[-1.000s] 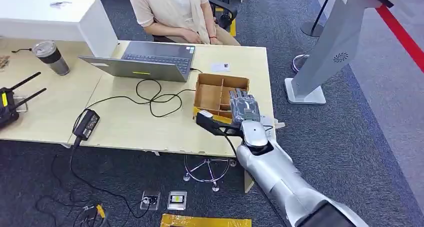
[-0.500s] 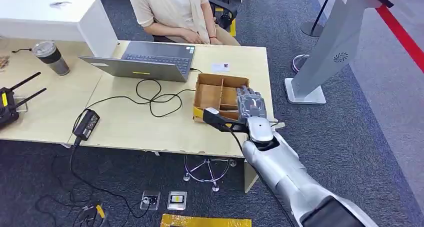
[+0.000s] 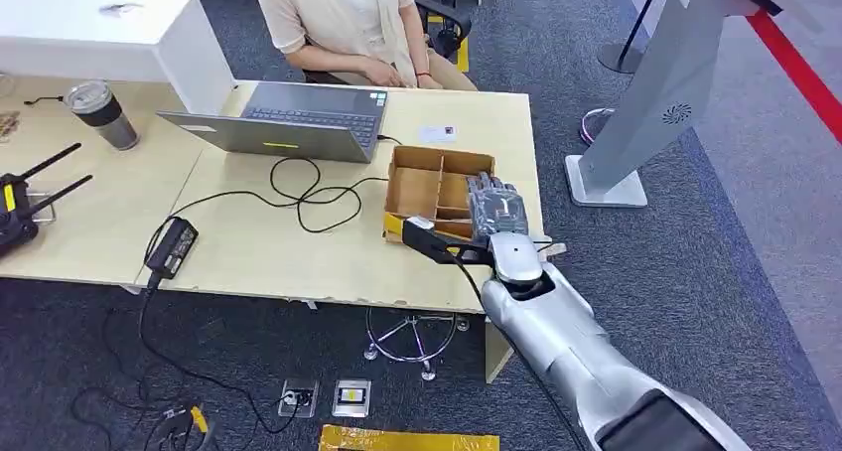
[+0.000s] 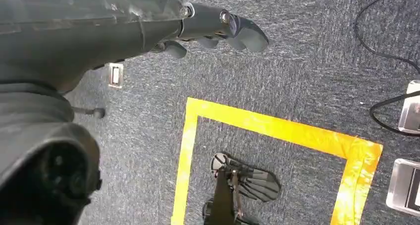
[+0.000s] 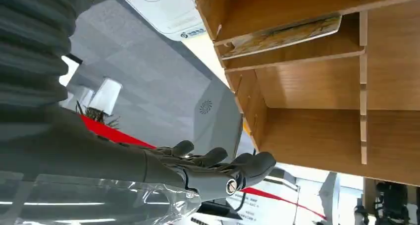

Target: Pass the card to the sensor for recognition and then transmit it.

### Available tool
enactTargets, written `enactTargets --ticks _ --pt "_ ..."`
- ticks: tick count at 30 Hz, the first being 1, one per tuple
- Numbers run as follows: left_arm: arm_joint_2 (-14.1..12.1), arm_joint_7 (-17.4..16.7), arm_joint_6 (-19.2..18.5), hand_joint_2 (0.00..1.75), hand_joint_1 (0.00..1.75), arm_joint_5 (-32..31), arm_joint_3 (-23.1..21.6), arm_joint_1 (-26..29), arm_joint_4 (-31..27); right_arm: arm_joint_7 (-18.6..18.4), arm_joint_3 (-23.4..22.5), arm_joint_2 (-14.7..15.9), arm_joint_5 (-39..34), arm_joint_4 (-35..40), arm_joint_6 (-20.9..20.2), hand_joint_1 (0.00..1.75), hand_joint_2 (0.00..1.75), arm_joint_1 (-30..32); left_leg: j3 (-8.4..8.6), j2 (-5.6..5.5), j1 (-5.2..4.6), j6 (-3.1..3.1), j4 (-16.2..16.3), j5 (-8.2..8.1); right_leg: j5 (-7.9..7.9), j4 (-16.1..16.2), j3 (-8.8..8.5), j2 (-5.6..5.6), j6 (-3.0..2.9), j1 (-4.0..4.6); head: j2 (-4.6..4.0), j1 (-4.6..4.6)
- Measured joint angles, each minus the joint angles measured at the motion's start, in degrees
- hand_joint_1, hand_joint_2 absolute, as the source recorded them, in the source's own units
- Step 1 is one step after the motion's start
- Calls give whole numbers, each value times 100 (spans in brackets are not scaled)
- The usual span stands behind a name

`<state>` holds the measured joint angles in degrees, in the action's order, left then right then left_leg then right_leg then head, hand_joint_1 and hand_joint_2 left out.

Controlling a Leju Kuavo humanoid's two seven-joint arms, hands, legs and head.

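Note:
A divided wooden box [image 3: 429,187] stands near the desk's right edge. My right hand [image 3: 495,209] hovers over the box's right side with its fingers stretched out and nothing in them. In the right wrist view those fingers [image 5: 220,166] hang beside the box's wall [image 5: 317,88], and a card with a printed face [image 5: 283,32] stands tilted on its edge in a narrow compartment. A small white card [image 3: 437,133] lies on the desk behind the box. The grey sensor kiosk [image 3: 660,88] stands on the floor to the right. My left hand [image 4: 210,30] hangs over the carpet, holding nothing.
A person sits behind the desk [image 3: 268,242] at an open laptop [image 3: 288,121]. Black cables [image 3: 303,195] and a power brick [image 3: 171,245] lie on the desk, with a cup [image 3: 100,113] at its left. Yellow tape [image 4: 270,126] marks the floor.
My right hand has shifted slightly to the right over the box since a second ago. It has barely moved in the last half second.

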<state>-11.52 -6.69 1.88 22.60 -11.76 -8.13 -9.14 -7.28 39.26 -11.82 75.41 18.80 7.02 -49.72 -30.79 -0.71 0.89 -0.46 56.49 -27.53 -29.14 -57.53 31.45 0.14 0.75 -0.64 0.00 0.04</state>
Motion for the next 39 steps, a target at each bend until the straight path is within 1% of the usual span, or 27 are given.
enactTargets --ticks 12,18,22,39 --pt "2 -2 -9 0 0 -4 -33 1 0 11 4 -4 -9 -20 4 0 175 36 0 0 0 0 0 0 0 0 0 0 0 0 0 0" --pt "2 -2 -7 0 0 -2 -88 1 0 68 7 -70 -4 -20 112 0 175 95 0 0 0 0 0 0 0 0 1 0 0 0 0 0" --pt "2 -2 -4 0 0 0 -138 1 0 79 46 -140 2 -28 98 0 175 110 0 0 0 0 0 0 0 0 1 0 0 0 0 0" --pt "4 -2 13 0 0 2 -142 5 0 120 83 -175 4 -66 112 0 175 214 0 0 0 0 0 0 0 0 1 0 0 0 0 0"
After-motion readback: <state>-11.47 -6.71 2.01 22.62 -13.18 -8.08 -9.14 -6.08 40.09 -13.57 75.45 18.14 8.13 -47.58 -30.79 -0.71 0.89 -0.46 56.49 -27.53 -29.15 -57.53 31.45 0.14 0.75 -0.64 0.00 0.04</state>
